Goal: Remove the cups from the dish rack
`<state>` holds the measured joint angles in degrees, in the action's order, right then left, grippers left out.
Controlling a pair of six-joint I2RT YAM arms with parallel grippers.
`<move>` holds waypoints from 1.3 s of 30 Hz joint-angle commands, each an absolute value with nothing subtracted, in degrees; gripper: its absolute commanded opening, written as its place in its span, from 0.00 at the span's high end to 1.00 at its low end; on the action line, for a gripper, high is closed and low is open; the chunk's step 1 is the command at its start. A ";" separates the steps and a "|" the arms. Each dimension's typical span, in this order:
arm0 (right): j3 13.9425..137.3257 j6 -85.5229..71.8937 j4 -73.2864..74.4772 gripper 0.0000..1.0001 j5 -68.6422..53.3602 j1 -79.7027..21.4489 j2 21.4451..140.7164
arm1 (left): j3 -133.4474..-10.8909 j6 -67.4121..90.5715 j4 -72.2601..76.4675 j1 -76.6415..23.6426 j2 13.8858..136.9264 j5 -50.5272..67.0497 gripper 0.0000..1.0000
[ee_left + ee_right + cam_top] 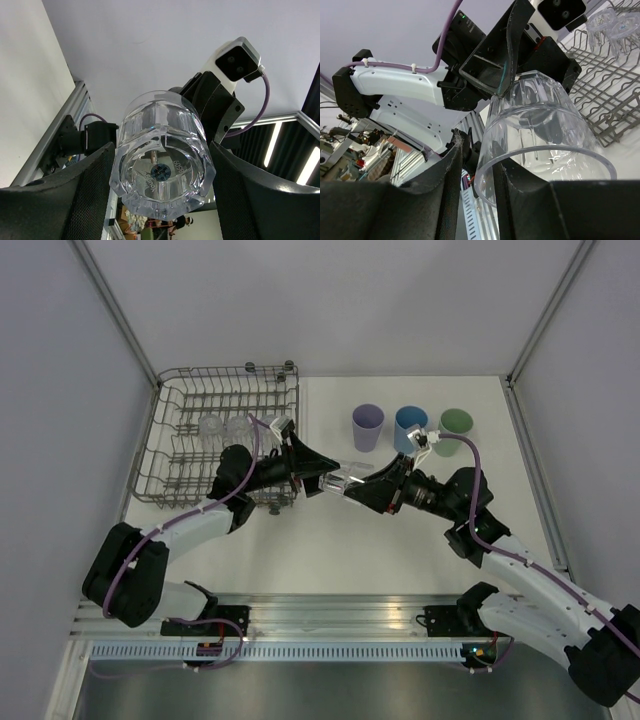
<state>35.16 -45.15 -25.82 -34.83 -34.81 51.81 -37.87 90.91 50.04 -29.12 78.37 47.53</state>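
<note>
Left claw [162, 200] pinches the clear cup [345, 480] across its faceted base, holding it on its side in the air just right of the dish rack [226, 371]; right claw [482, 195] straddles the cup's rim wall, one finger inside, one outside, though I cannot tell whether it grips; lilac cup [367, 426], blue cup [410, 428] and green cup [456, 423] stand on the tabletop [330, 550] further right of the rack; other clear cups [210, 427] sit inside it. The cup looks light, rigid and slick; a rim pinch should hold it, but a hard squeeze might crack the thin wall.
</note>
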 commanded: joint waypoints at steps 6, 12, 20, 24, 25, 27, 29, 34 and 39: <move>36.47 -41.49 -25.32 0.69 -31.29 -35.33 49.04 | -38.06 91.58 54.76 -29.71 77.34 46.14 0.98; 36.74 -40.08 -23.91 0.85 -29.79 -35.42 48.25 | -38.58 90.79 54.14 -29.62 76.99 46.67 0.98; 40.68 -37.01 -17.68 1.00 -29.62 -35.33 48.95 | -38.94 88.33 52.74 -29.62 76.47 46.67 0.26; 45.07 -33.84 -10.13 1.00 -28.92 -35.33 50.45 | -39.46 82.04 45.64 -29.53 73.32 45.18 0.00; 45.96 -32.10 -8.72 1.00 -28.66 -35.42 51.15 | -40.07 79.13 36.48 -29.44 72.17 43.35 0.00; 49.11 -30.07 -3.29 0.99 -27.69 -35.42 52.64 | -43.32 67.32 23.71 -29.44 68.92 38.61 0.00; 51.40 -26.92 -0.02 1.00 -26.90 -35.42 54.31 | -45.69 59.89 3.64 -29.44 63.04 25.01 0.00; 60.46 -21.19 15.71 1.00 -22.86 -35.59 62.39 | -48.34 51.33 -18.00 -29.36 50.04 -6.43 0.00; 68.88 -15.22 26.36 1.00 -15.13 -37.17 70.64 | -53.34 45.46 -28.98 -29.36 45.53 -14.93 0.00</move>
<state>63.44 -21.12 18.87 -20.95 -36.03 67.90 -49.56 54.26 -15.70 -29.34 46.59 -2.17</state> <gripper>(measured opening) 0.073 0.994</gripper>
